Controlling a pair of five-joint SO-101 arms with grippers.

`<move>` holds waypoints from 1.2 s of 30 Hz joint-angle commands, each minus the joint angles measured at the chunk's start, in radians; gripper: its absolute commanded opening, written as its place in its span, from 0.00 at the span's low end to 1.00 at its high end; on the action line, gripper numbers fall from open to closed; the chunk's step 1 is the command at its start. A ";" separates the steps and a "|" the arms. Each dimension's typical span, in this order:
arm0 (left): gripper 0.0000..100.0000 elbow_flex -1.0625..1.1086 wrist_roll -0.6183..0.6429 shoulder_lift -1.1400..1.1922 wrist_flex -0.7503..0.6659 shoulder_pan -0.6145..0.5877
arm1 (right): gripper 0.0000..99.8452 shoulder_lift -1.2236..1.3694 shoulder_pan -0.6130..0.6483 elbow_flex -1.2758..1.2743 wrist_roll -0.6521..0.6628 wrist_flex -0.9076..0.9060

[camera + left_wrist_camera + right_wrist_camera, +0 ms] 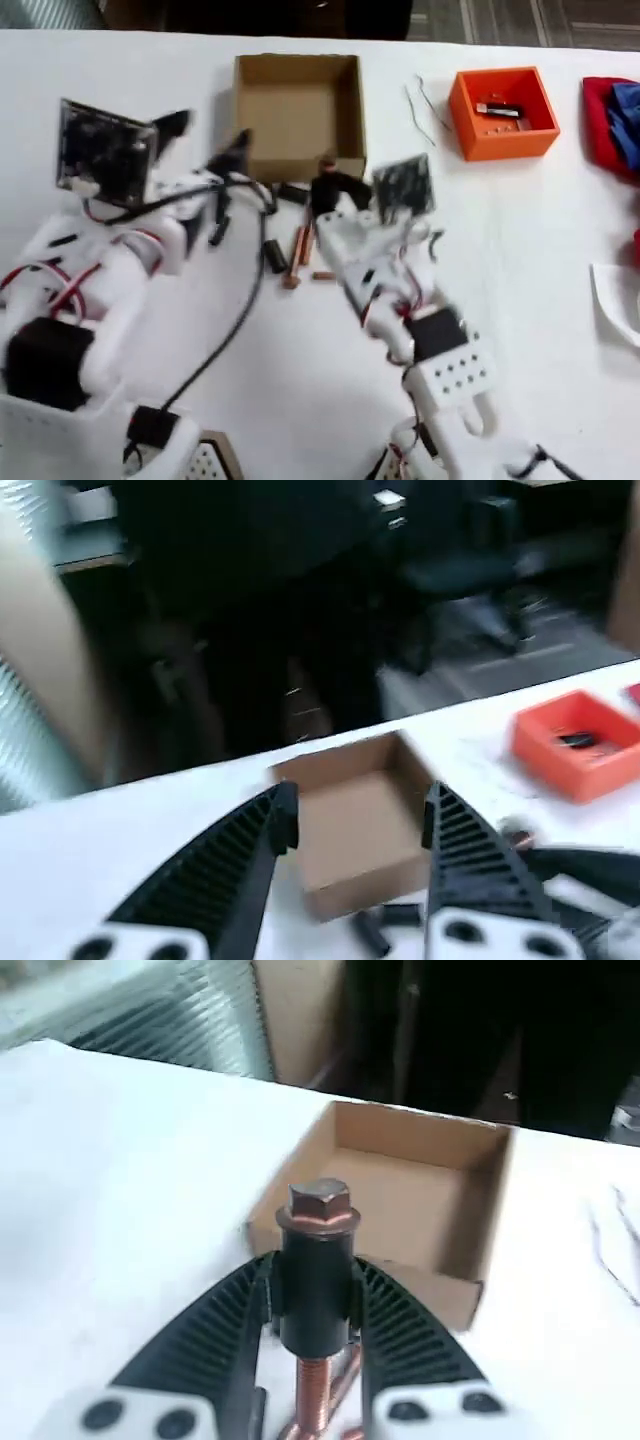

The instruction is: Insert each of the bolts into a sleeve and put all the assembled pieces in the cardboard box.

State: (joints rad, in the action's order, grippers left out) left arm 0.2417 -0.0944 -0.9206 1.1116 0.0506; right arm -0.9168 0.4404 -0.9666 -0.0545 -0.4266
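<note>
My right gripper (313, 1285) is shut on a black sleeve (316, 1270) with a copper bolt (320, 1207) through it. The bolt's hex head sits on top and its thread hangs below. In the high view this gripper (328, 186) is just at the near wall of the cardboard box (298, 110), whose floor is bare. My left gripper (360, 805) is open with nothing between its fingers, above the table on the near side of the cardboard box (350, 825). Loose copper bolts (301, 248) and a black sleeve (275, 256) lie between the two arms.
An orange tray (502, 112) holding a small dark part stands right of the box, with thin wire (425, 105) beside it. Red and blue cloth (612, 120) lies at the right edge. A black cable (240, 320) crosses the table near the left arm.
</note>
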 commanded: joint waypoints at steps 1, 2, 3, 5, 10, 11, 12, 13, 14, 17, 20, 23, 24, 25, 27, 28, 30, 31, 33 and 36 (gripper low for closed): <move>0.22 0.110 -0.041 -0.009 0.014 -0.187 | 0.02 0.191 -0.079 0.388 0.011 -0.143; 0.22 0.171 -0.046 -0.009 -0.005 -0.236 | 0.02 0.277 -0.094 0.503 0.011 -0.205; 0.22 0.232 -0.046 -0.009 -0.031 -0.281 | 0.02 0.367 -0.105 0.618 0.011 -0.263; 0.22 0.361 -0.048 -0.009 -0.109 -0.354 | 0.02 0.555 -0.111 0.852 0.011 -0.372; 0.22 0.622 -0.049 -0.009 -0.284 -0.446 | 0.02 1.035 -0.077 1.416 0.005 -0.567; 0.22 0.659 -0.049 -0.009 -0.313 -0.451 | 0.02 1.132 -0.076 1.531 0.003 -0.598; 0.22 0.693 -0.049 -0.009 -0.341 -0.453 | 0.02 1.224 -0.077 1.646 0.003 -0.627; 0.22 0.725 -0.049 -0.009 -0.367 -0.453 | 0.02 1.313 -0.081 1.765 0.003 -0.654; 0.22 0.757 -0.049 -0.009 -0.390 -0.453 | 0.02 1.399 -0.088 1.886 0.003 -0.684; 0.22 0.851 -0.052 -0.009 -0.457 -0.453 | 0.02 1.627 -0.110 2.211 0.006 -0.753; 0.22 0.941 -0.107 -0.009 -0.529 -0.453 | 0.02 1.807 -0.133 2.409 0.011 -0.760; 0.22 1.009 -0.126 -0.009 -0.597 -0.453 | 0.02 1.896 -0.162 2.452 0.011 -0.739; 0.22 1.026 -0.126 -0.009 -0.614 -0.453 | 0.02 1.908 -0.170 2.444 0.011 -0.722; 0.22 1.040 -0.126 -0.009 -0.629 -0.453 | 0.02 1.914 -0.174 2.432 0.011 -0.704; 0.22 1.059 -0.126 -0.009 -0.647 -0.450 | 0.02 1.916 -0.177 2.394 0.011 -0.668; 0.22 1.063 -0.126 -0.009 -0.647 -0.450 | 0.02 1.916 -0.177 2.374 0.011 -0.656; 0.22 1.070 -0.123 -0.009 -0.644 -0.448 | 0.02 1.916 -0.173 2.340 0.011 -0.645; 0.22 1.073 -0.123 -0.009 -0.646 -0.448 | 0.02 1.919 -0.171 2.328 0.011 -0.644; 0.22 1.075 -0.123 -0.009 -0.640 -0.448 | 0.02 1.923 -0.162 2.308 0.009 -0.628; 0.22 1.076 -0.121 -0.009 -0.638 -0.448 | 0.02 1.925 -0.143 2.271 0.005 -0.595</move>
State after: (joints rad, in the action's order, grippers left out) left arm 1.3203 -0.2171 -0.9175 0.4841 -0.3943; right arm 1.0334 0.2777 1.3042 -0.0545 -1.0725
